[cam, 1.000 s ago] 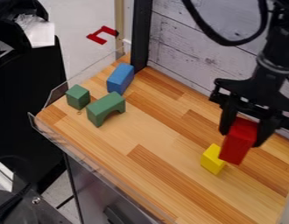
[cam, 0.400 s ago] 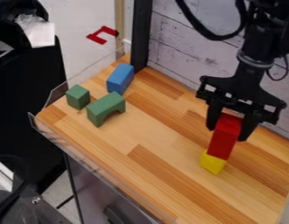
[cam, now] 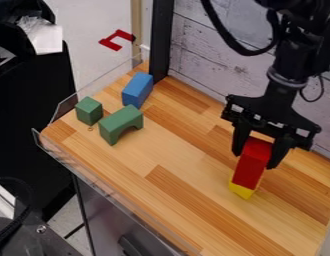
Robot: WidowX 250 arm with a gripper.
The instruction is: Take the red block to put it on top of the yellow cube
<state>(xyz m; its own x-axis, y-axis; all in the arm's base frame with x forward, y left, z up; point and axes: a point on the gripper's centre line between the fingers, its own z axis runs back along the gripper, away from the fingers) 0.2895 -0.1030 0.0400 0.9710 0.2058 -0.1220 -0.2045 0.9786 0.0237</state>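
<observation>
Camera view. The arm enters at the upper right of the frame, and the black gripper hangs from it, pointing downward, in the right part of the frame, below mid-height. Its two fingers stand apart by the width of the red block, one on either side of the block's upper part; the jaws are thus partly open, closed on the block and holding it. The block is long and roughly upright, its lower end directly over the yellow cube, of which only the lower part shows beneath it. Whether the two touch cannot be told from this angle. The cube rests on the wooden work surface, in the lower right part of the frame.

Left of centre, in the upper half, three further blocks lie on the same surface: a small green block, a green arch block just to its right and slightly lower, and a blue block above the arch. A clear rim borders the surface on its left. Behind stand a black post at the top centre and a whitish plank wall to its right. A black cable loops down beside the arm.
</observation>
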